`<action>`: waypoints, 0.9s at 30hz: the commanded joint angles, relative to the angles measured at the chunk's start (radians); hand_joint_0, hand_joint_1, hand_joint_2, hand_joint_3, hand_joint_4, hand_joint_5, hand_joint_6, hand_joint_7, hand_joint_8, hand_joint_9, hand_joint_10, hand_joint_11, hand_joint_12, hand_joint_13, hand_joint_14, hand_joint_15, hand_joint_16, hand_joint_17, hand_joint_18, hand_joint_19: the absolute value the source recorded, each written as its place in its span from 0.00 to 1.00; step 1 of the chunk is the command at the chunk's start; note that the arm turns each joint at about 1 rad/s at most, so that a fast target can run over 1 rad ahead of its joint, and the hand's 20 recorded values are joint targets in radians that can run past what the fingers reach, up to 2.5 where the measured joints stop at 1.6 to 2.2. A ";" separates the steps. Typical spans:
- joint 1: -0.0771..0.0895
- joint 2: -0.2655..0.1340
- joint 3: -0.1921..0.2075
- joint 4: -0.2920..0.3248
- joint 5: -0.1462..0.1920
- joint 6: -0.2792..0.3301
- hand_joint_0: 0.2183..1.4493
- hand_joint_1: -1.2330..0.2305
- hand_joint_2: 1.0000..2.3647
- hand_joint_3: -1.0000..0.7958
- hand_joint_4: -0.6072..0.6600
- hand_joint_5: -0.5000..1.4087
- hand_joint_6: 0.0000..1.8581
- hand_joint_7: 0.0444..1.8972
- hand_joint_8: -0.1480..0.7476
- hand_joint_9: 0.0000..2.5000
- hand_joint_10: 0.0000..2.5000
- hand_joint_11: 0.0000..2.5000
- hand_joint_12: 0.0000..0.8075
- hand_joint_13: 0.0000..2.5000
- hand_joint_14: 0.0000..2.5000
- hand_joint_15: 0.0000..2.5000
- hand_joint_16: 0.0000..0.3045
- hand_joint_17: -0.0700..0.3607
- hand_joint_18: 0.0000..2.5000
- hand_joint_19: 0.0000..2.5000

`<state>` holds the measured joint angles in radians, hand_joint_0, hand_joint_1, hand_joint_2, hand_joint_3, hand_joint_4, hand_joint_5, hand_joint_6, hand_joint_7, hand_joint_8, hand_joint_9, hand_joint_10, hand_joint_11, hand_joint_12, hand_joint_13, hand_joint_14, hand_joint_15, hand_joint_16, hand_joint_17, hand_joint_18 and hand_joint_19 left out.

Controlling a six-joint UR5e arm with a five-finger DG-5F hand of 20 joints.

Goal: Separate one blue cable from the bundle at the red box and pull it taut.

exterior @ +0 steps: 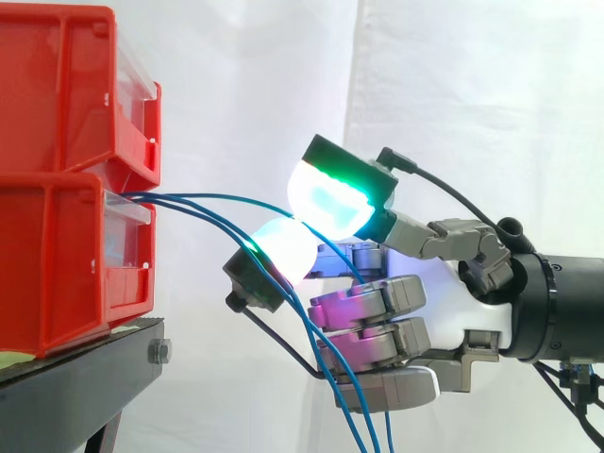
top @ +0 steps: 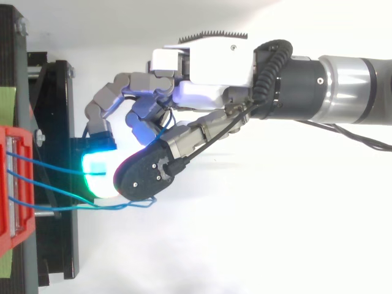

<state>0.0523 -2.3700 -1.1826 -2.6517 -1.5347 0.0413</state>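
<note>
I see the robot's hand (exterior: 377, 307) reaching in from the right, just short of the two stacked red plastic bins (exterior: 57, 264) on the black metal stand (exterior: 75, 377), with the white curtain (exterior: 236, 94) behind. Hand state: pinching. Its green-glowing pad (exterior: 326, 198) and white-glowing pad (exterior: 283, 247) are pressed tip to tip, with one thin blue cable (exterior: 226, 200) caught between them. The other fingers are curled in toward the palm. That cable leaves the front of the lower bin and runs to the pinch in a shallow arc, not a straight line. The remaining blue cables (top: 61, 208) come out of the same bin front; in the side view they sag beneath the pinch, pass the curled fingers and drop out of frame at the bottom. From above I cannot tell which strand is the pinched one.
</note>
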 commanded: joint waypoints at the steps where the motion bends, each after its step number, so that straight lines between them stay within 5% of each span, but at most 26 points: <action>1: 0.003 0.000 -0.006 -0.001 -0.001 -0.003 0.45 0.30 0.00 0.28 0.45 0.15 0.50 0.51 0.44 0.32 0.56 0.56 0.42 0.28 0.97 0.57 0.10 0.33 0.43 0.74; 7: 0.004 0.000 -0.077 0.026 -0.004 -0.006 0.45 0.30 0.00 0.28 0.45 0.15 0.50 0.52 0.44 0.32 0.56 0.56 0.42 0.28 0.97 0.57 0.11 0.33 0.43 0.73; 13: 0.001 0.002 -0.083 0.038 -0.005 0.002 0.45 0.31 0.00 0.28 0.45 0.15 0.50 0.52 0.45 0.32 0.56 0.56 0.42 0.28 0.97 0.57 0.11 0.33 0.43 0.74; 20: -0.006 0.015 -0.085 0.006 -0.090 -0.005 0.45 0.31 0.00 0.29 0.45 0.15 0.50 0.52 0.45 0.32 0.56 0.56 0.42 0.28 0.97 0.57 0.11 0.33 0.43 0.74; 21: -0.012 0.026 -0.085 -0.031 -0.117 -0.008 0.45 0.31 0.00 0.29 0.45 0.15 0.50 0.52 0.44 0.32 0.56 0.56 0.42 0.28 0.97 0.57 0.11 0.33 0.43 0.74; 24: -0.023 0.060 -0.095 -0.091 -0.120 -0.026 0.45 0.31 0.00 0.29 0.44 0.15 0.50 0.52 0.45 0.32 0.56 0.56 0.42 0.28 0.97 0.57 0.11 0.33 0.43 0.74; 27: -0.028 0.135 -0.189 -0.100 -0.105 -0.077 0.45 0.30 0.00 0.29 0.44 0.15 0.50 0.52 0.44 0.32 0.57 0.56 0.42 0.28 0.97 0.57 0.11 0.33 0.43 0.74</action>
<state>0.0293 -2.2908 -1.3038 -2.7330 -1.6460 -0.0010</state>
